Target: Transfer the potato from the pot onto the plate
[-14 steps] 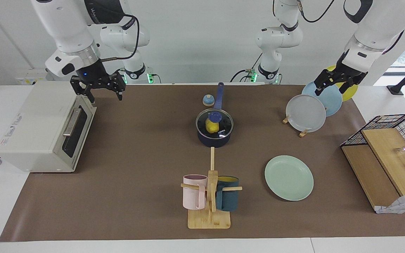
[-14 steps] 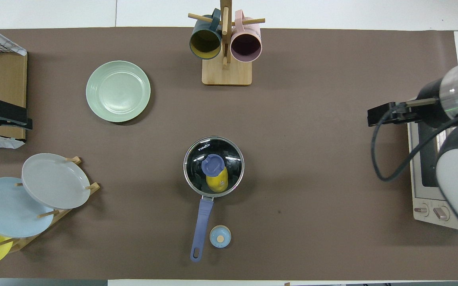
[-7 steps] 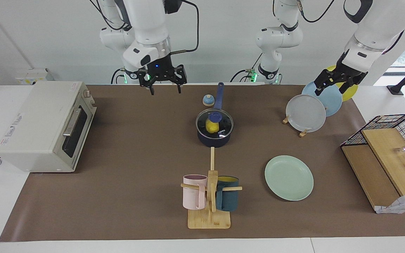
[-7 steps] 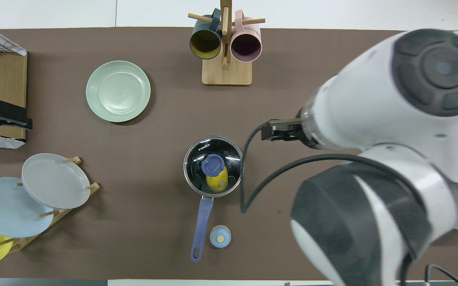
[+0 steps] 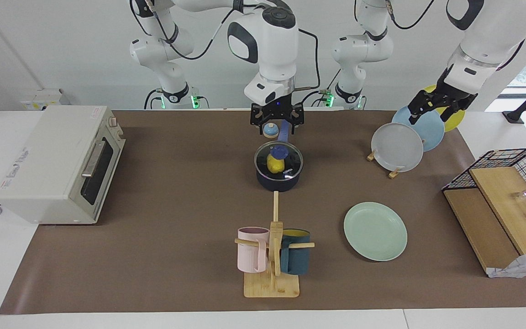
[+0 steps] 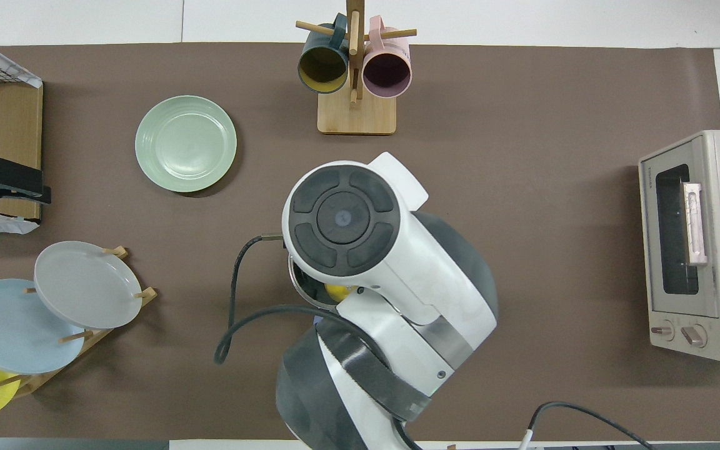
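The small bright yellow, glossy, lumpy potato (image 5: 273,163) is seen inside the small round dark navy pot (image 5: 278,179), under a clear glass lid (image 5: 290,161) with a blue knob (image 5: 279,150) that rests on the pot's rim. The pot stands at the middle of the brown table mat (image 5: 176,205), its long blue straight handle (image 5: 284,124) pointing toward the robots. A small round light blue timer-like object (image 5: 270,130) sits just beside the handle, toward the right arm's end.

The right gripper (image 5: 276,130) is held in the air over the pot's lid, pointing down, with its two black fingers (image 5: 260,129) spread apart and nothing between them. In the overhead view the right arm's white and dark body (image 6: 360,250) covers most of the pot, and only a sliver of the potato (image 6: 339,290) shows.

The left gripper (image 5: 432,112) is parked in the air near the wooden dish rack (image 5: 394,172), which carries a grey plate (image 5: 396,147), a light blue plate (image 5: 429,129) and a yellow plate (image 5: 454,119); whether its jaws are spread or closed cannot be told.

The round pale mint-green plate (image 5: 375,231) lies bare on the mat, farther from the robots than the pot and toward the left arm's end. A wooden mug tree (image 5: 272,256) with a pink mug (image 5: 251,249) and a dark teal mug (image 5: 296,257) stands farther from the robots than the pot. A white toaster oven (image 5: 53,162) is set at the right arm's end, and a wire and wood shelf (image 5: 500,201) at the left arm's end.
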You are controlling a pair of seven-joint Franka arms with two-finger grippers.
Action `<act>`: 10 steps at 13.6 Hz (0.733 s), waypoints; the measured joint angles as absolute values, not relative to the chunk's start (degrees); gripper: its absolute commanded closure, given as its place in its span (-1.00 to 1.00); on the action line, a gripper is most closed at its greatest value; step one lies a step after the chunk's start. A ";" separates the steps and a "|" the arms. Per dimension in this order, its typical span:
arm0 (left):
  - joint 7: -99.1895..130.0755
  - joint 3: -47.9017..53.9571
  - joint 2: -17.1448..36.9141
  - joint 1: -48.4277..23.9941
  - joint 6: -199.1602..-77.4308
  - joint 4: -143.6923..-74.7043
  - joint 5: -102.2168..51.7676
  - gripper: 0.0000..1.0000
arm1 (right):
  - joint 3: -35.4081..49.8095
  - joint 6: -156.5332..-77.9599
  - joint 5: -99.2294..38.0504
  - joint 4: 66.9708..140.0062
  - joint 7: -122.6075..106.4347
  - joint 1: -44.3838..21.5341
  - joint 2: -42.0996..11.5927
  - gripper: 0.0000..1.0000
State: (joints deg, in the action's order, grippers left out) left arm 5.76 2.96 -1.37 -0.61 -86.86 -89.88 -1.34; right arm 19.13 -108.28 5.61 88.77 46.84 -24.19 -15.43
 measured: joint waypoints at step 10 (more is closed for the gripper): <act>5.76 2.96 -1.38 -0.58 -86.86 -89.88 -1.34 -1.00 | 19.15 -124.20 10.83 108.27 46.84 -26.37 -11.49 -1.00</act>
State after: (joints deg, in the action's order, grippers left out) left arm 5.76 2.96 -1.38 -0.58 -86.86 -89.88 -1.34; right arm 19.15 -124.20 10.83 108.27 46.84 -26.37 -11.49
